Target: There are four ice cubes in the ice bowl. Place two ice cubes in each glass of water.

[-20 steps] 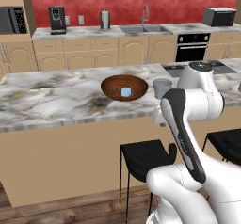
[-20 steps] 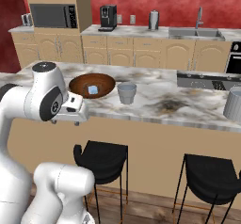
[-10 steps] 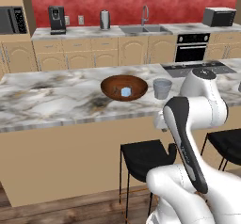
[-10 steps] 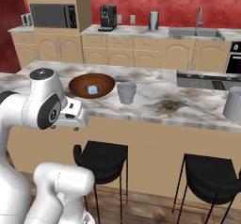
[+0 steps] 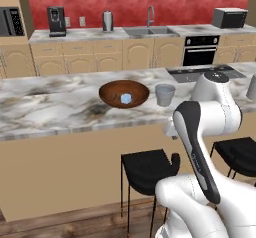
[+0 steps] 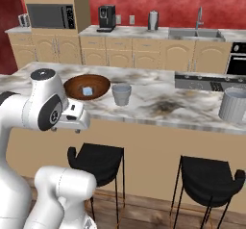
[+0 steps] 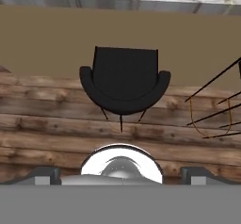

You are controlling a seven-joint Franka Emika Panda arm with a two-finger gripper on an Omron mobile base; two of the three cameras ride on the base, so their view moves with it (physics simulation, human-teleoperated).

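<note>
The ice bowl (image 5: 111,95) (image 6: 72,86), wide and of dark wood, sits on the marble island counter with a pale ice cube (image 5: 126,98) (image 6: 87,91) showing inside it. One glass of water (image 5: 164,94) (image 6: 121,94) stands just right of the bowl. The other glass of water (image 5: 251,87) (image 6: 234,105) is far off to the right on the same counter. My gripper (image 7: 120,175) hangs below the counter's front edge and points down at the floor. It is open, with its fingertips (image 7: 44,173) far apart and nothing between them. My hand (image 6: 72,120) is on the near side of the bowl.
A black stool (image 7: 124,84) (image 6: 98,158) stands right under my hand on the wooden floor. A second stool (image 6: 209,184) is further right. The cooktop (image 6: 211,82) is set into the counter behind the glasses. Cabinets, sink and kettle (image 6: 153,19) line the back wall.
The arm has folded lower, so my hand has dropped a little in front of the counter. Both base views have shifted slightly left, so the base has moved. The jaws stay open.
</note>
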